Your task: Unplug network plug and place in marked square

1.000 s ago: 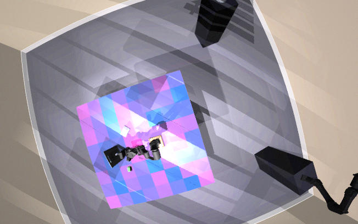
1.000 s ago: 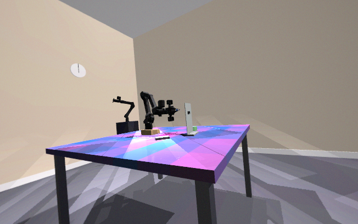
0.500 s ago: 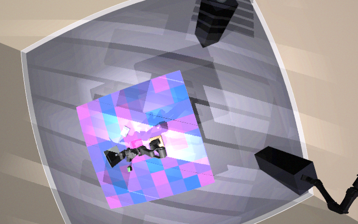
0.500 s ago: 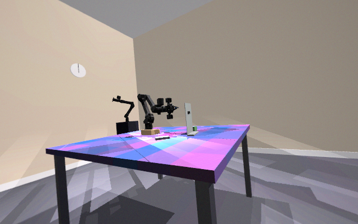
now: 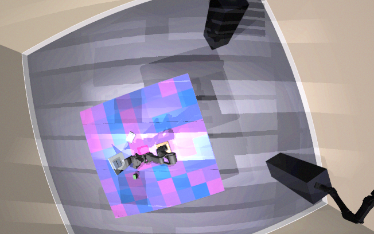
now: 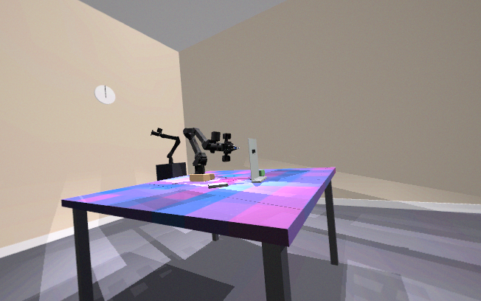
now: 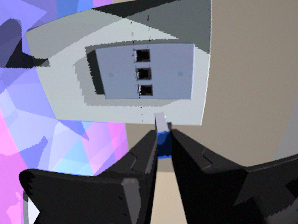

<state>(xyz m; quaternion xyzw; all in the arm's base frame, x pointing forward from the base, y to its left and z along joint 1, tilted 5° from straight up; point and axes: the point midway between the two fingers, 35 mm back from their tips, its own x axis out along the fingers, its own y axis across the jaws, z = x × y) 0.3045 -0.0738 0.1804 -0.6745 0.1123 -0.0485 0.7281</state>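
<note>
In the top view, left of centre, the pale grey upright panel stands apart from the black parallel-jaw gripper. In the lower middle of the wrist view, its fingers are narrowly parted, pinching the small blue plug with a pale tip clear of the three dark square sockets. Further right in the top view lies the pink marked square, below the middle.

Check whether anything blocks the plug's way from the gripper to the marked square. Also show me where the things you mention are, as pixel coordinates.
Nothing visible stands between the plug (image 6: 235,147) (image 7: 164,144), held clear of the panel (image 5: 112,160) (image 6: 253,162) (image 7: 65,102) in the gripper (image 5: 128,160) (image 6: 236,147) (image 7: 162,135), and the pink marked square (image 5: 139,150). The white block (image 5: 131,137) (image 6: 218,185) (image 7: 31,210) and green block (image 5: 135,176) (image 6: 262,173) lie off to either side.
</note>
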